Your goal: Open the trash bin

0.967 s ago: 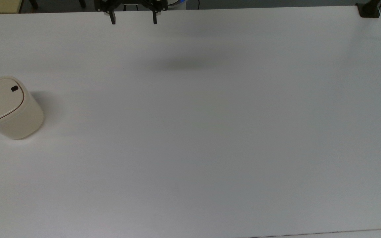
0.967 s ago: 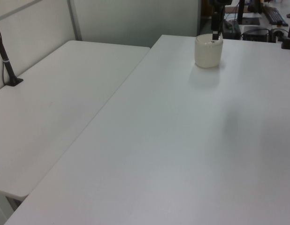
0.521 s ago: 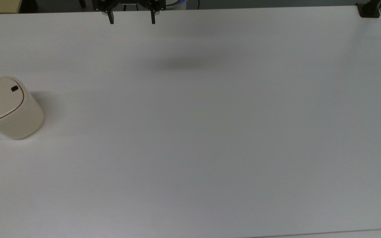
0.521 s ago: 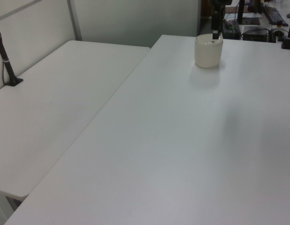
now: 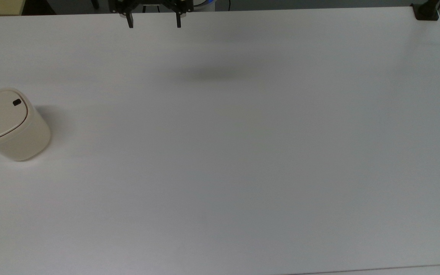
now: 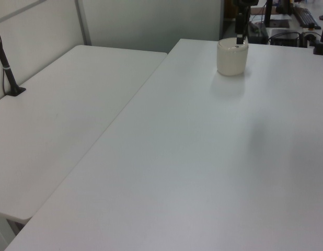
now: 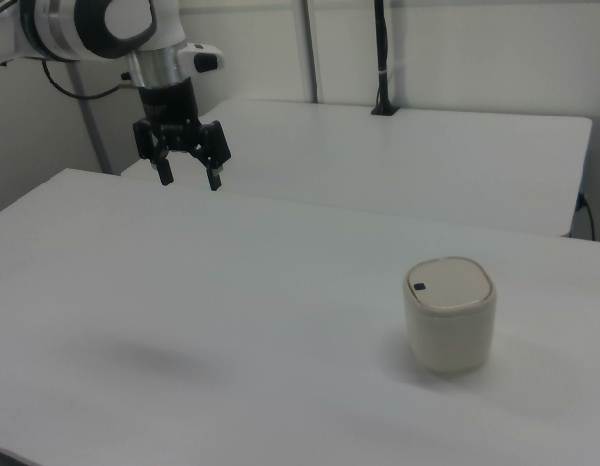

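Trash bin [image 5: 12,124] sits lid shut at 9 o'clock on the worktop [image 5: 243,152] in the top view, likely light, stiff, slick plastic that tips easily, so you press its black button [image 5: 16,102] straight down; tool [image 5: 153,22] hangs wide, empty, at 12.

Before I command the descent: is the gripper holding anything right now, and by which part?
Nothing is held. The gripper hangs open above the table, with empty space between its fingers, well apart from the trash bin, whose lid is shut.
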